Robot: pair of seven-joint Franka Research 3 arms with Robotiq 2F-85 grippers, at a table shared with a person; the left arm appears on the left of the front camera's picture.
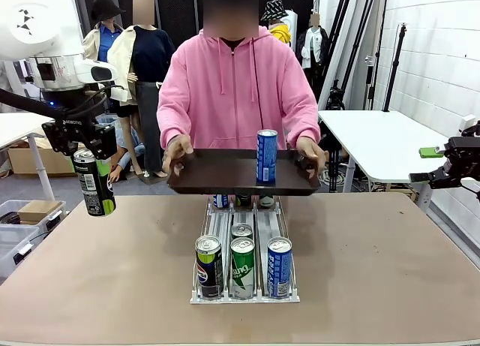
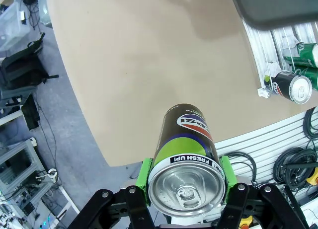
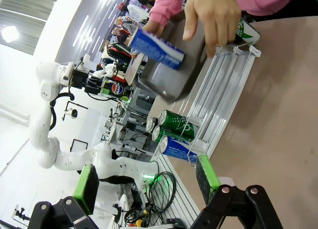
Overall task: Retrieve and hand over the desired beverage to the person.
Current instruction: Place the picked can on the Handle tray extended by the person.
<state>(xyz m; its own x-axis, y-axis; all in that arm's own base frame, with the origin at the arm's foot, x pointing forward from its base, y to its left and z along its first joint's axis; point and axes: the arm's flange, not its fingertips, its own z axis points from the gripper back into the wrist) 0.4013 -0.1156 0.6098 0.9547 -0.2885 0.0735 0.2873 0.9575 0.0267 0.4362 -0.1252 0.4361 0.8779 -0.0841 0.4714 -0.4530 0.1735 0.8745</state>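
Note:
My left gripper (image 1: 88, 152) is shut on the top of a black and green Pepsi can (image 1: 95, 185), holding it upright in the air off the table's left edge. In the left wrist view the can (image 2: 185, 149) sits clamped between the green pads (image 2: 144, 172). The person (image 1: 236, 83) in a pink hoodie stands at the far side, holding a dark tray (image 1: 217, 175) in both hands with a blue can (image 1: 266, 155) upright on it. My right gripper (image 1: 425, 166) hangs open at the far right, and its wrist view (image 3: 147, 182) shows nothing between the fingers.
A clear can rack (image 1: 244, 286) stands mid-table with a Pepsi can (image 1: 209, 265), a green can (image 1: 241, 267) and a blue can (image 1: 279, 266) at its front. The tray hovers over the rack's far end. Bare tan tabletop (image 1: 90, 278) lies on both sides.

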